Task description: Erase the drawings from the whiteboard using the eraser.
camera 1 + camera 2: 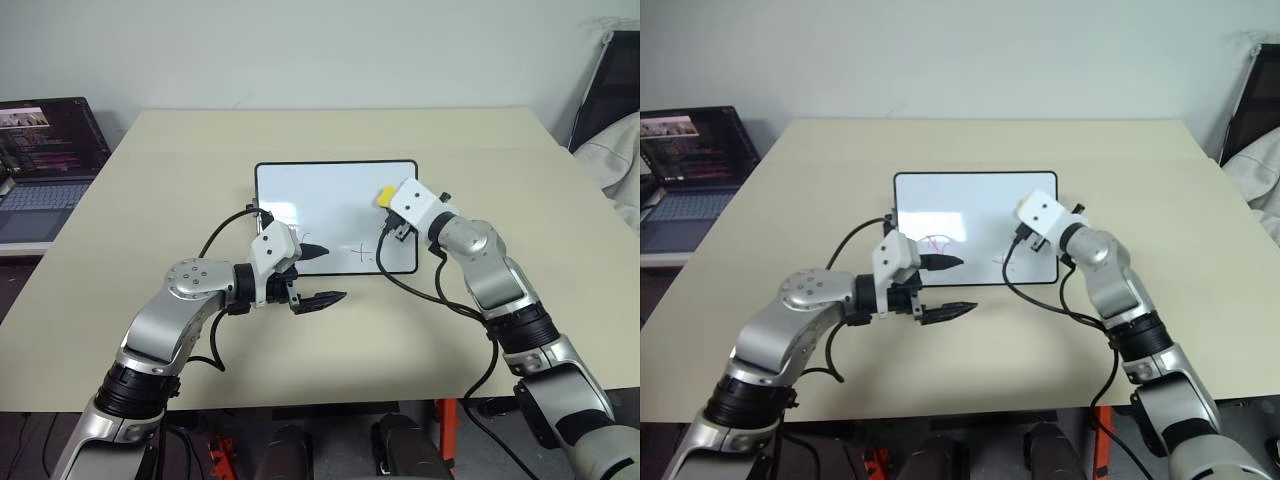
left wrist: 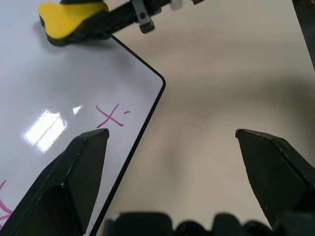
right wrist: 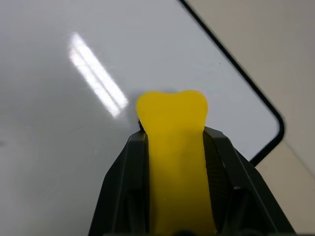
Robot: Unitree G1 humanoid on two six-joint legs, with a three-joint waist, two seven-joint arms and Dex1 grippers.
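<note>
The whiteboard (image 1: 330, 205) lies flat at the middle of the table (image 1: 150, 180), with a pink cross (image 2: 109, 116) near its front right corner and a pink scribble (image 1: 937, 242) near its front edge. The eraser (image 3: 175, 147) is clamped between the closed fingers of the right gripper (image 3: 175, 140) over the board's right part. The left gripper (image 1: 318, 276) is held wide open — one finger (image 2: 74, 172) over the board's front edge, the other over the table. A laptop (image 1: 45, 165) stands at far left.

- One whiteboard (image 1: 335, 200) — on one table (image 1: 150, 200).
- One eraser (image 1: 384, 194).
- Two drawings (image 1: 937, 242) clearly visible — a scribble and a cross.
- One laptop (image 1: 45, 160).
- Two grippers: left gripper (image 1: 325, 275), right gripper (image 1: 390, 203).
</note>
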